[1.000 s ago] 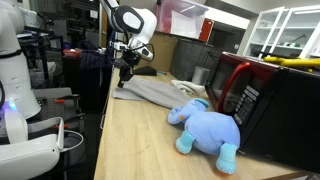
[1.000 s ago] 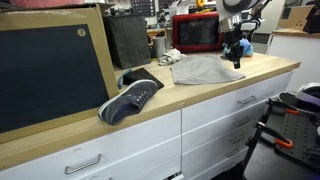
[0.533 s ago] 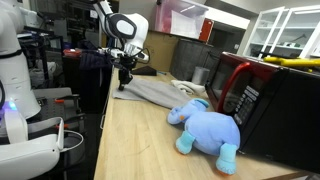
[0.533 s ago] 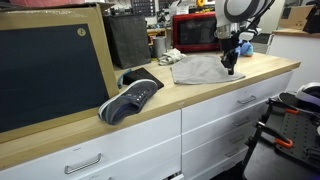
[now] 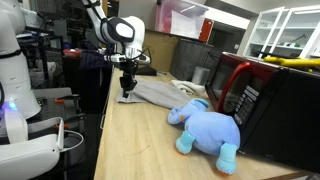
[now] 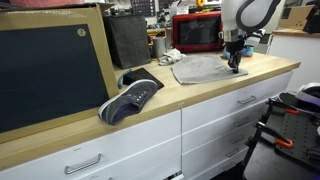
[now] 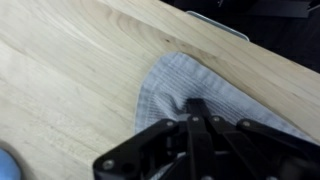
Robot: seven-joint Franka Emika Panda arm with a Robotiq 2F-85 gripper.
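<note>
gripper [image 5: 126, 96]: lowered since earlier, pinched shut on cloth [image 5: 160, 92] corner
edge: counter [image 5: 112, 140] rim just beside
room: open wood toward plush [image 5: 207, 130]

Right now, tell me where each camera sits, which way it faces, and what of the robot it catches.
Exterior view: at the counter's end, looking along the wooden counter past the blue plush toy; arm and claw show.
Exterior view: in front of the drawers, facing across the shoe towards the red microwave; arm and claw show.
Wrist view: above the claw, looking down; the shut fingers show.
Shared: all three show the claw pinching the grey cloth.
</note>
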